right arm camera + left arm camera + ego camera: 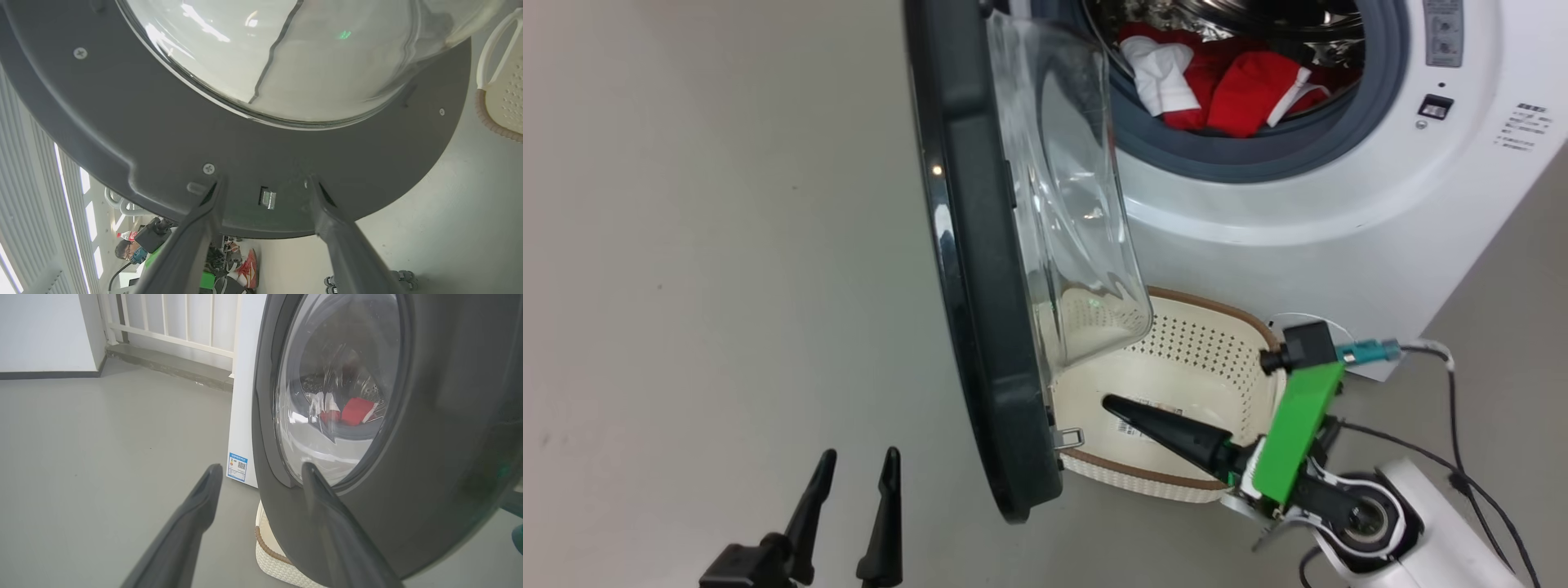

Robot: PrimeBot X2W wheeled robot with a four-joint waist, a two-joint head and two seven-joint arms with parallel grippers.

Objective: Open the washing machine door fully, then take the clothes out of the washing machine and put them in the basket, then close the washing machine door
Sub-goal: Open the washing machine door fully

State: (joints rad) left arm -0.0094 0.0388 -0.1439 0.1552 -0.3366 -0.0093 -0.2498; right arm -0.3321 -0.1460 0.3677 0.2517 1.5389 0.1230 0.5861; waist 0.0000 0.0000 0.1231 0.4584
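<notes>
Machine: your large white boxy front-loading washing machine (pixel 1339 245) fills the head view from 12 to 3 o'clock, with its grey gasket ring facing you.
Door: the big round door with a dark glossy rim and a bulging clear glass bowl (pixel 980 286) stands swung open. It is edge-on to you, running from 12 down to 6 o'clock.
Basket: the small cream perforated plastic basket with a brown woven-look rim (pixel 1201 343) sits on the floor at 5 o'clock, just before the machine and partly behind the glass.
Clothes: the bright red garments with white parts (pixel 1241 98) lie in the drum mouth at 1 o'clock.
Left tool (pixel 860 452): at 7 o'clock, outside the door, fingers wide and holding nothing.
Right tool (pixel 265 181): at 5 o'clock above the basket, fingers wide. Its tips are near the door's inner rim, but you cannot tell whether they touch.
</notes>
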